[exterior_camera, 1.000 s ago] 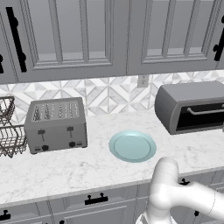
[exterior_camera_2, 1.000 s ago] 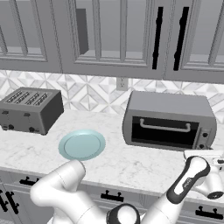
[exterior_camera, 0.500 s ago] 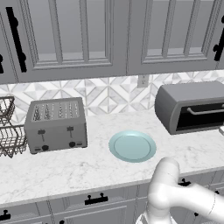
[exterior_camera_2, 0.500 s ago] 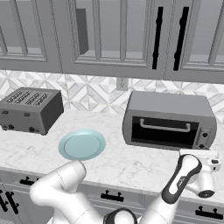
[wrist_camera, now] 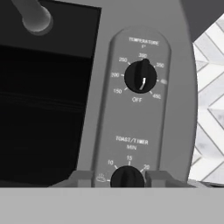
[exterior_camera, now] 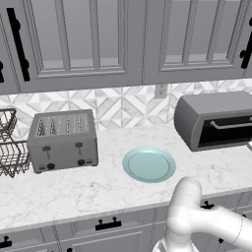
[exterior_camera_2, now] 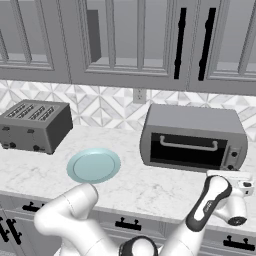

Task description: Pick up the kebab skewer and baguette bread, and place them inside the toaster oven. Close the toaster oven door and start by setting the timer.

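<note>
Right in front of my pincer (wrist_camera: 127, 177) stands the control panel (wrist_camera: 144, 109) of the toaster oven (exterior_camera_2: 192, 137), close up. My two fingertips (wrist_camera: 83, 178) flank the lower black knob (wrist_camera: 127, 177), the toast/timer dial, one on each side of it; the jaws stand narrow, about the knob's width, though whether the pads actually press on it I cannot tell. Above my pincer on the same panel is the temperature knob (wrist_camera: 140, 76), its white mark pointing down toward OFF. To the left of my fingers lies the toaster oven door (wrist_camera: 43, 100), dark glass, with the end of its silver bar handle (wrist_camera: 33, 16) at the upper left. To the right, past the oven's edge, the patterned backsplash (wrist_camera: 210, 100) shows.

From the right base view, my hand (exterior_camera_2: 235, 200) hangs at the oven's right front corner, over the counter (exterior_camera_2: 150, 185), and the door looks shut. Well off to my left sits the teal plate (exterior_camera_2: 93, 165), bare, and farther left the slot toaster (exterior_camera_2: 34, 125). A wire rack (exterior_camera: 9, 147) stands beyond it. The skewer and the bread I cannot make out through the black glass.
</note>
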Available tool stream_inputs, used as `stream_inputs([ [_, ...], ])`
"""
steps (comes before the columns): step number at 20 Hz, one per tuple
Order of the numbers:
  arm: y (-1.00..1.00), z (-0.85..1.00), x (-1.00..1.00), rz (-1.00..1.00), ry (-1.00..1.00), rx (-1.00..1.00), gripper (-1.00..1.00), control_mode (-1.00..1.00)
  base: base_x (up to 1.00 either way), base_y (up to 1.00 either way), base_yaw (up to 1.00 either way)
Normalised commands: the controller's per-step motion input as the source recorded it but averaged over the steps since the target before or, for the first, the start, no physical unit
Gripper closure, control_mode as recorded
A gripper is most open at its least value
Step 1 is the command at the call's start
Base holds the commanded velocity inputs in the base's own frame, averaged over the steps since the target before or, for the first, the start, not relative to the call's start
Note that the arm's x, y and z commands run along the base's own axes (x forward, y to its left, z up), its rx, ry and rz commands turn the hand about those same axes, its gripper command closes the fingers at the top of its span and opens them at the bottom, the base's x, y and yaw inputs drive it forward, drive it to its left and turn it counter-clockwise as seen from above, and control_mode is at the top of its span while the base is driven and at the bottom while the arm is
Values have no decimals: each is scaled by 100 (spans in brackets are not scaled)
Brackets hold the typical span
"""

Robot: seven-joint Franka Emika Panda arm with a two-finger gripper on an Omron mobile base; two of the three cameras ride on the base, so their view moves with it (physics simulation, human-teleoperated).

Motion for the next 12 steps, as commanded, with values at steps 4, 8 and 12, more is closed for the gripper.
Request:
stream_inputs([
  [4, 0, 0, 10, 0, 0, 0, 100, -100, 0, 0, 0],
  [8, 0, 0, 8, 0, 0, 0, 100, -100, 0, 0, 0],
  [12, 0, 0, 7, 0, 0, 0, 100, -100, 0, 0, 0],
])
